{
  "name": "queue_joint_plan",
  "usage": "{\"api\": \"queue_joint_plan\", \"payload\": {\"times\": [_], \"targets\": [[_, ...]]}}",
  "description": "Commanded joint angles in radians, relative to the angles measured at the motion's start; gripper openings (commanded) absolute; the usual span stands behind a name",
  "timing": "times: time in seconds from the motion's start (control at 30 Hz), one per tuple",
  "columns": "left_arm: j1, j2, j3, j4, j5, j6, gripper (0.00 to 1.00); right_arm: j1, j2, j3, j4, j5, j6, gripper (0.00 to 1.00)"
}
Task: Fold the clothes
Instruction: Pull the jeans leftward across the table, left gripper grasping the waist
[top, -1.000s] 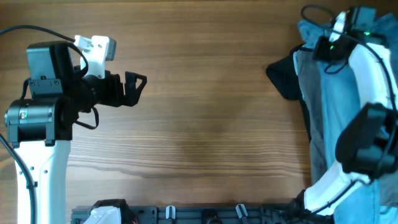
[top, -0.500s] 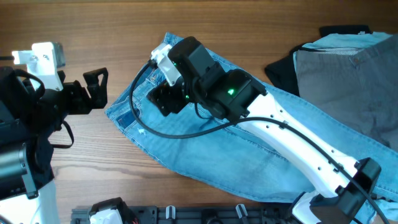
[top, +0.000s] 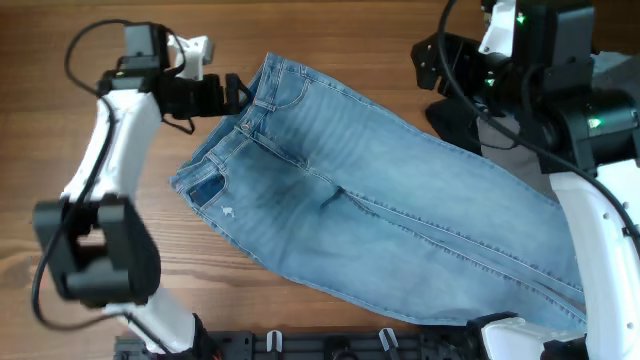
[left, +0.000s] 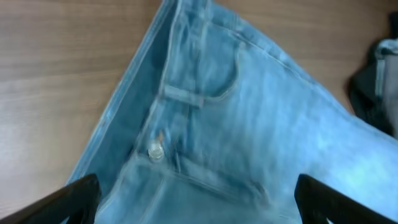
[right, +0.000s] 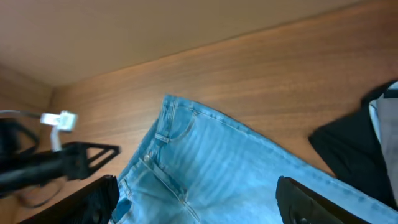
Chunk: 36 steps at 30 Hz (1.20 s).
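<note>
Denim jeans (top: 380, 215) lie spread on the bench (top: 330, 30), left gripper (top: 236, 92) apart at the waistband (top: 245, 115), right gripper (top: 428, 65) apart and clear; pinch both waistband layers squarely.

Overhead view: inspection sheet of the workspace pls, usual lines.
Surface: wooden table, bare wood around the clothes.
Job's things: light blue jeans spread out, not folded; waistband upper left, legs running to lower right; waist button facing up.
Clutter: black garment and grey trousers at the right, partly hidden by the right arm.
Grippers: left gripper open at the waistband, contact unclear; right gripper open, empty, near the black garment.
Cables: black cable looped off the left arm; more on the right arm.
Surroundings: black rail along the near edge.
</note>
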Motion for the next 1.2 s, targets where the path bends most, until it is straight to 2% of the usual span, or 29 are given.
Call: {"api": "queue_joint_plan", "payload": {"times": [0.0, 0.1, 0.27, 0.33, 0.4, 0.57, 0.6, 0.67, 0.73, 0.77, 0.83, 0.9, 0.97, 1.0, 1.07, 1.13, 1.17], "targets": [[-0.032, 0.152, 0.001, 0.151, 0.018, -0.021, 1.00, -0.005, 0.002, 0.002, -0.012, -0.019, 0.019, 0.86], [-0.061, 0.266, 0.001, 0.273, 0.017, 0.026, 1.00, -0.005, 0.002, 0.002, -0.039, -0.016, -0.006, 0.86], [-0.099, 0.340, -0.001, 0.298, 0.010, 0.145, 1.00, -0.005, 0.004, 0.001, -0.085, 0.027, -0.008, 0.86], [-0.115, 0.361, -0.001, 0.289, 0.010, 0.145, 0.90, -0.005, 0.009, 0.001, -0.087, 0.029, -0.008, 0.86], [-0.123, 0.380, -0.002, 0.273, 0.010, 0.145, 0.70, -0.005, 0.010, 0.001, -0.087, 0.030, -0.007, 0.86], [-0.140, 0.435, -0.002, 0.182, 0.010, 0.144, 0.04, -0.005, 0.010, 0.001, -0.087, 0.031, -0.007, 0.86], [-0.132, 0.435, 0.003, 0.185, -0.005, 0.114, 0.04, -0.005, 0.010, 0.001, -0.087, 0.031, -0.007, 0.86], [-0.074, 0.430, 0.027, 0.183, -0.084, -0.100, 0.04, -0.005, 0.010, 0.001, -0.087, 0.031, -0.007, 0.86], [0.062, 0.397, 0.061, 0.146, -0.087, -0.224, 0.04, -0.005, 0.010, 0.001, -0.087, 0.031, -0.008, 0.86], [0.137, 0.372, 0.079, 0.114, -0.089, -0.222, 0.04, -0.005, 0.010, 0.001, -0.087, 0.031, -0.007, 0.86], [0.378, 0.282, 0.112, 0.063, -0.095, -0.224, 0.04, -0.005, 0.010, 0.001, -0.087, 0.039, -0.008, 0.86], [0.544, 0.214, 0.113, 0.063, -0.081, -0.232, 0.04, -0.005, 0.010, 0.001, -0.087, 0.042, -0.008, 0.86], [0.707, 0.151, 0.113, 0.050, 0.032, -0.234, 0.04, -0.005, 0.011, 0.001, -0.087, 0.042, -0.008, 0.86], [0.752, 0.131, 0.112, 0.032, 0.069, -0.234, 0.08, -0.005, 0.015, 0.001, -0.087, 0.051, -0.008, 0.86], [0.789, 0.099, 0.112, -0.016, 0.071, -0.205, 0.32, -0.004, 0.037, 0.001, -0.095, 0.090, -0.011, 0.86], [0.775, 0.078, 0.112, -0.058, 0.079, -0.146, 0.44, -0.004, 0.069, 0.001, -0.111, 0.091, -0.021, 0.86], [0.755, 0.069, 0.112, -0.080, 0.086, -0.108, 0.47, -0.004, 0.090, 0.001, -0.121, 0.091, -0.025, 0.85]]}}
